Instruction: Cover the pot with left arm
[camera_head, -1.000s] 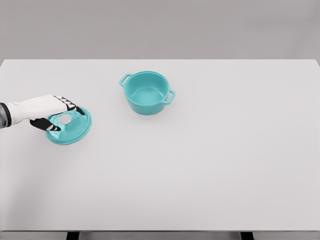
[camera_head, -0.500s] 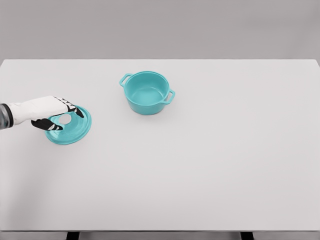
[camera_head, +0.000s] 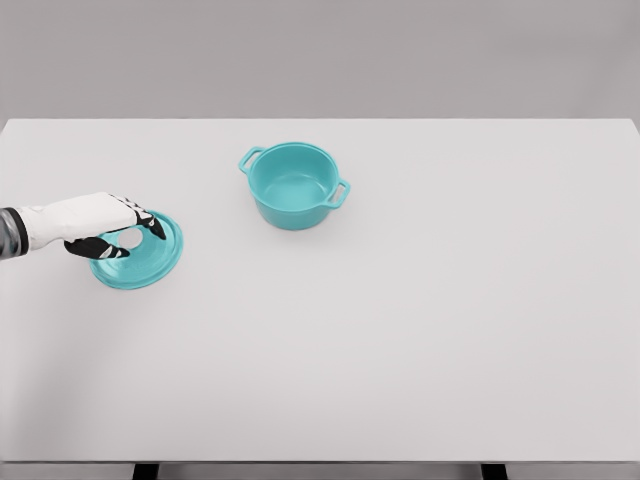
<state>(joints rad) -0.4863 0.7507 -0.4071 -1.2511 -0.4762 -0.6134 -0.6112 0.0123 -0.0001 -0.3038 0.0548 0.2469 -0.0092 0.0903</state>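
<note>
The left hand (camera_head: 112, 232) has its fingers closing on the lid (camera_head: 140, 254) knob; lift it level before carrying it right to the pot (camera_head: 293, 184).

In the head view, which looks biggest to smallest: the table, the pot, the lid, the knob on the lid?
1. Table
2. Pot and lid: about alike in width, too close to rank
3. Knob, partly hidden by the left hand

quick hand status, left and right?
Left hand: fingers curled around the knob of the lid, which lies on the table.
Right hand: not in view.
</note>
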